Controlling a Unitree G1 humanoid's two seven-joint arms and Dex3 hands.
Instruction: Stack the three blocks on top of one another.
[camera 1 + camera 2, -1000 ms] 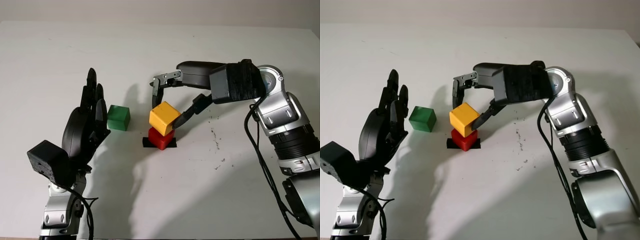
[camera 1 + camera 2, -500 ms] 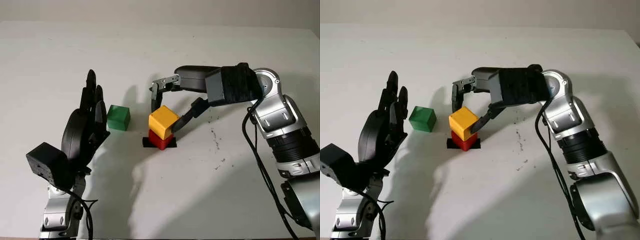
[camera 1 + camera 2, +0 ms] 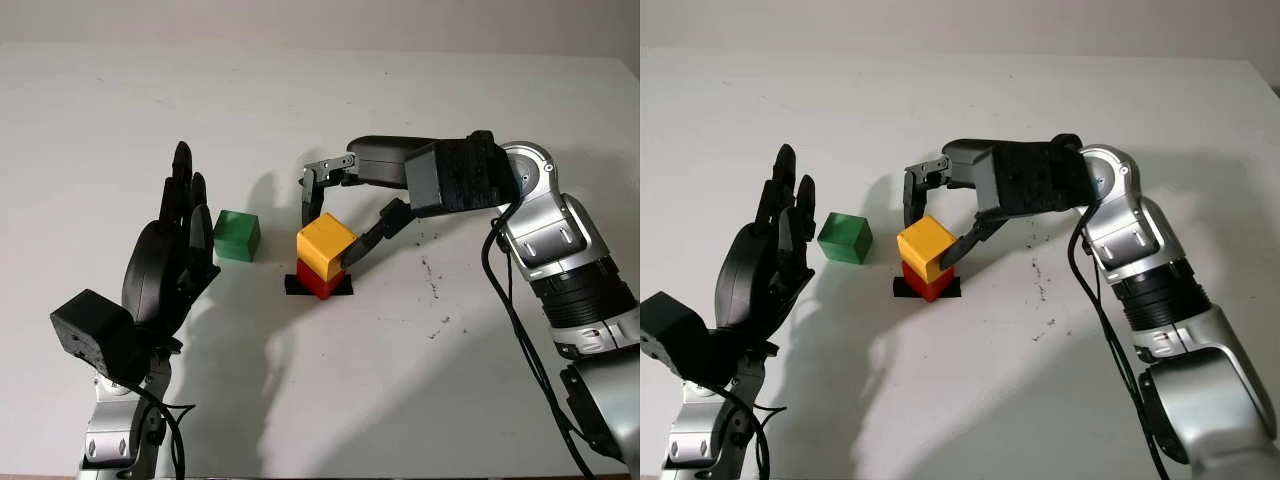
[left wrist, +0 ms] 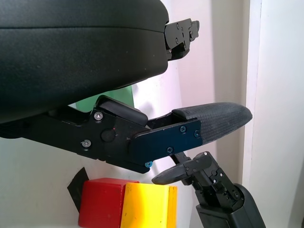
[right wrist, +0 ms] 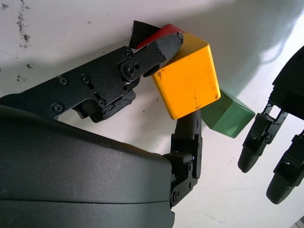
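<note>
Yellow wooden cube sits on top of the red cube, which stands on a small black square marker on the white surface. Right hand reaches in from the right, its fingers closed around the yellow cube: one on the side nearer the robot, one on the far side. Green cube stands alone on the surface, left of the stack and apart from it. Left hand is raised just beside the green cube on its left, open, holding nothing. No containers on the surface.

Right wrist view gives the contact: one fingertip presses the yellow cube's edge above the red cube, another finger lies along the opposite face, green cube behind. Left wrist view shows red and yellow cubes touching face to face, with the black marker under the red one. Dark specks mark the surface right of the stack.
</note>
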